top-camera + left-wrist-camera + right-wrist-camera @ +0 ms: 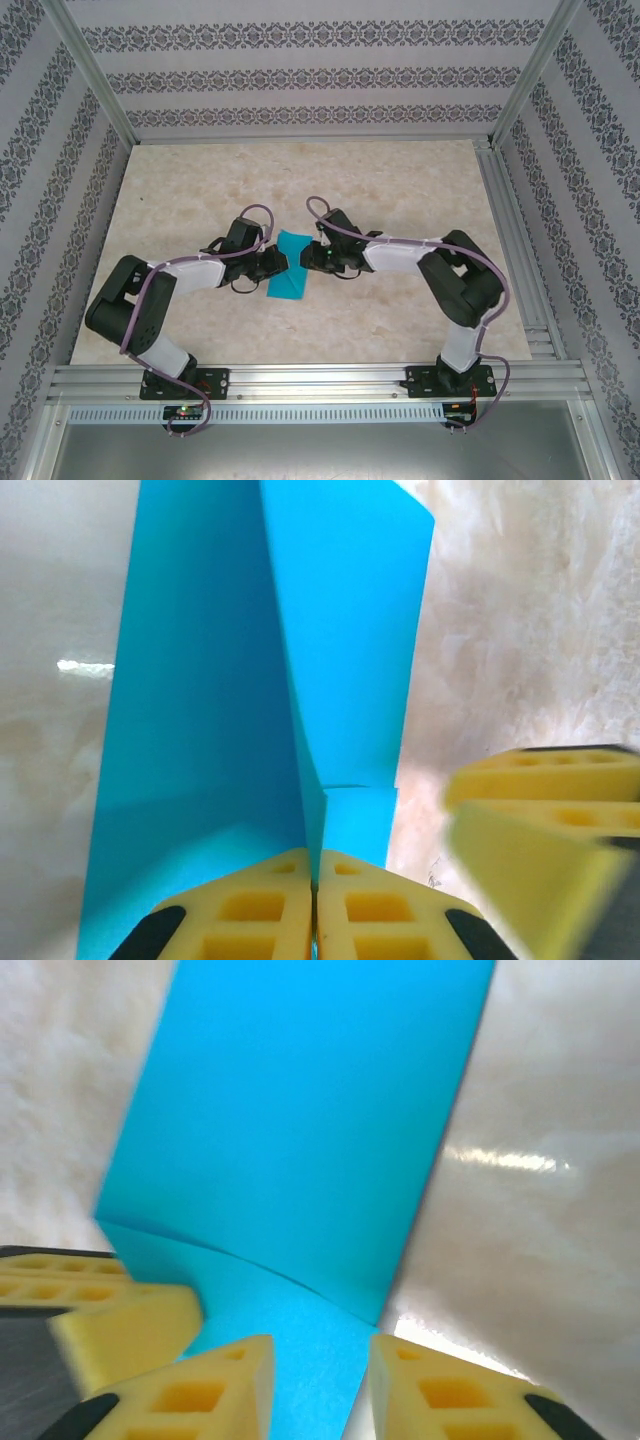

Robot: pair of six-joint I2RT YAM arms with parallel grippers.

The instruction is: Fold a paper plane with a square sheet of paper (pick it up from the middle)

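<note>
Top external view, walls [300, 75]: patterned paper in grey bands closes the upper, left and right parts of the frame.
Table [400, 190]: a pale, marbled top fills the centre, with a metal rail [320, 378] across the lower edge.
Left arm [150, 300]: rises from its base at lower left and bends in toward the centre of the frame.
Right arm [460, 280]: rises from its base at lower right and reaches in toward the centre from the other side.
Blue paper sheet [288, 275]: at the centre of the table between the two arms, partly folded. In the left wrist view [200, 680] a crease runs up its length and one flap stands raised. In the right wrist view [300, 1110] a broad flat panel fills the upper centre, with a folded edge crossing below it.
Left gripper [272, 263]: at the sheet's left side. In its wrist view [315, 910] the yellow fingers are pressed together, pinching the creased edge at bottom centre.
Right gripper [308, 258]: at the sheet's right side. In its wrist view [320, 1350] the yellow fingers stand spread, with the paper showing in the gap.
Opposing fingers: a blurred yellow finger [530, 830] of the right gripper sits at lower right of the left wrist view, and one [110, 1310] of the left gripper sits at lower left of the right wrist view.
</note>
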